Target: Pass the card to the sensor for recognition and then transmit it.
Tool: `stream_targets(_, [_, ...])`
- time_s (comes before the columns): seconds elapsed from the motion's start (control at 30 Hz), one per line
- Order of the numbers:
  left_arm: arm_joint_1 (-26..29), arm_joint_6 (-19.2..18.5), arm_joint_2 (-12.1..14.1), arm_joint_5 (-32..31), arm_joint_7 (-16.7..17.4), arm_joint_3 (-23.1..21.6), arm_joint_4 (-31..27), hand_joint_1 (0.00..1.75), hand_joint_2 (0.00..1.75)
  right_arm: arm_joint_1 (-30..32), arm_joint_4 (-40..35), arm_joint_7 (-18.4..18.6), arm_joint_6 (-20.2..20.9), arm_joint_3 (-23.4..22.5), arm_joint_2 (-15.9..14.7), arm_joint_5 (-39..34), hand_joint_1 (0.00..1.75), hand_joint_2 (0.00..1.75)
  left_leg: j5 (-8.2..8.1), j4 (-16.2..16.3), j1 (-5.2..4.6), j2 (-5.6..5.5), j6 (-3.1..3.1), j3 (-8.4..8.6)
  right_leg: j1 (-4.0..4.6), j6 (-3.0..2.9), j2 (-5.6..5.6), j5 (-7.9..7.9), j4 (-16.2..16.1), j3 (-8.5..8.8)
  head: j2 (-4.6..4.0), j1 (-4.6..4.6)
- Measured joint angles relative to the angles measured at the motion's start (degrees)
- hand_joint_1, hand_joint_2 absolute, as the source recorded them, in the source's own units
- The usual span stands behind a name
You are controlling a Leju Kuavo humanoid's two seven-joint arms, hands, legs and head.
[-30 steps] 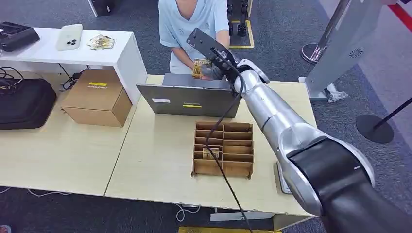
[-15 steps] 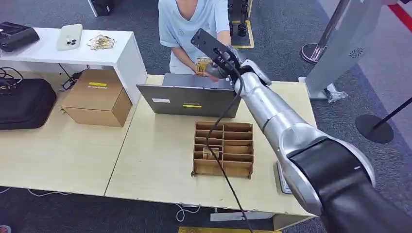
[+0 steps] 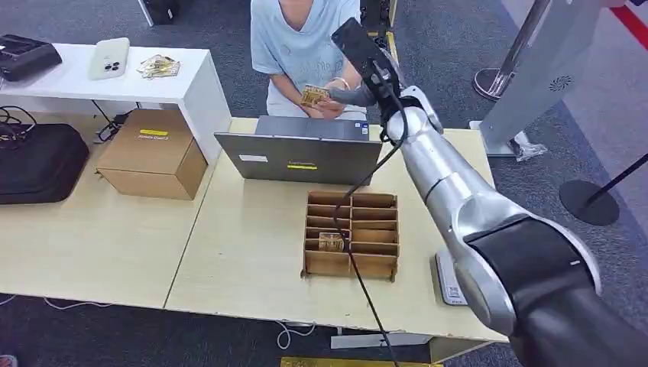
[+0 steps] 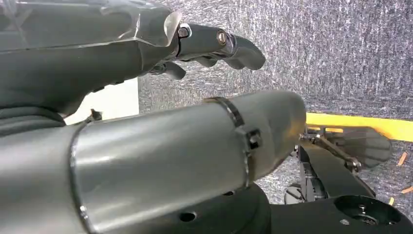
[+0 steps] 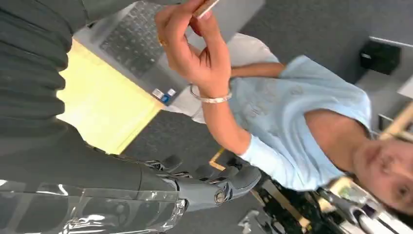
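A gold patterned card [image 3: 313,95] is held in one hand of a person in a light blue shirt [image 3: 306,46] behind the laptop. The right wrist view shows the card's edge [image 5: 205,7] pinched in the person's fingers. My right hand [image 3: 354,95] is stretched out just right of the card, apart from it, with its fingers [image 5: 214,187] spread and nothing in them. My left hand [image 4: 214,44] hangs over grey carpet, fingers loosely extended, holding nothing. A white sensor pad [image 3: 449,281] lies at the table's right edge, partly hidden by my arm.
A grey laptop [image 3: 302,157] stands open at the table's far edge. A cardboard divider box [image 3: 353,233] holds another card [image 3: 331,241] in one cell. A brown carton [image 3: 151,153] sits at the left. A white side table [image 3: 115,76] carries a phone and more cards.
My right hand let go of the card and moved up and to the right. The person now holds the card in one hand.
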Motion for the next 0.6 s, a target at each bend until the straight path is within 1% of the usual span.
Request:
stream_targets(0.1, [0.0, 0.0, -0.02, -0.26, -0.11, -0.02, 0.0, 0.0, 0.0, 0.29, -1.32, -5.22, -1.71, -2.74, -0.75, -2.59, 0.0, 1.75, 0.0, 0.0, 0.0, 0.0, 0.0, 0.0, 0.0, 0.0, -0.01, 0.0, 0.0, 0.0, 0.0, 0.0])
stream_targets(0.2, [-0.01, 0.02, -0.02, -0.39, -0.37, -0.04, 0.0, 0.0, 0.0, 1.38, -3.58, -11.04, -1.76, -6.14, -1.77, -6.21, 0.0, 1.75, 0.0, 0.0, 0.0, -0.01, 0.0, 0.0, 0.0, 0.0, -0.01, 0.0, -0.01, 0.0, 0.0, 0.02])
stream_targets(0.27, [-0.04, 0.02, -0.02, -0.42, -0.5, -0.04, 0.0, 0.0, 0.0, 2.65, -5.32, -13.72, -0.92, -8.12, -2.32, -8.14, 0.0, 1.75, 0.0, 0.0, 0.0, 0.0, 0.0, 0.0, 0.0, 0.0, 0.0, 0.0, -0.01, 0.0, 0.0, 0.02])
stream_targets(0.33, [-0.06, 0.04, -0.02, -0.39, -0.77, -0.04, 0.0, 0.0, 0.0, 4.6, -7.66, -16.52, 1.0, -10.13, -2.93, -10.41, 0.0, 1.75, 0.0, 0.0, 0.0, 0.0, 0.0, 0.0, 0.0, 0.0, 0.0, 0.0, -0.01, 0.01, 0.0, 0.02])
stream_targets(0.43, [-0.03, 0.24, -0.02, -0.15, -1.22, -0.04, 0.0, 0.0, 0.0, 8.9, -12.76, -19.09, 4.98, -12.14, -3.63, -13.93, 0.0, 1.75, -0.01, 0.0, 0.0, -0.01, 0.0, 0.0, 0.0, 0.0, -0.02, 0.0, -0.02, 0.01, 0.0, 0.02])
stream_targets(0.6, [0.15, 0.59, 0.02, 0.17, -2.27, -0.04, 0.0, 0.0, 0.0, 17.95, -23.75, -19.7, 10.31, -12.79, -5.79, -19.58, 0.0, 1.75, -0.01, 0.0, 0.0, -0.02, 0.0, 0.0, 0.01, 0.01, -0.04, -0.01, -0.02, -0.01, 0.0, 0.0])
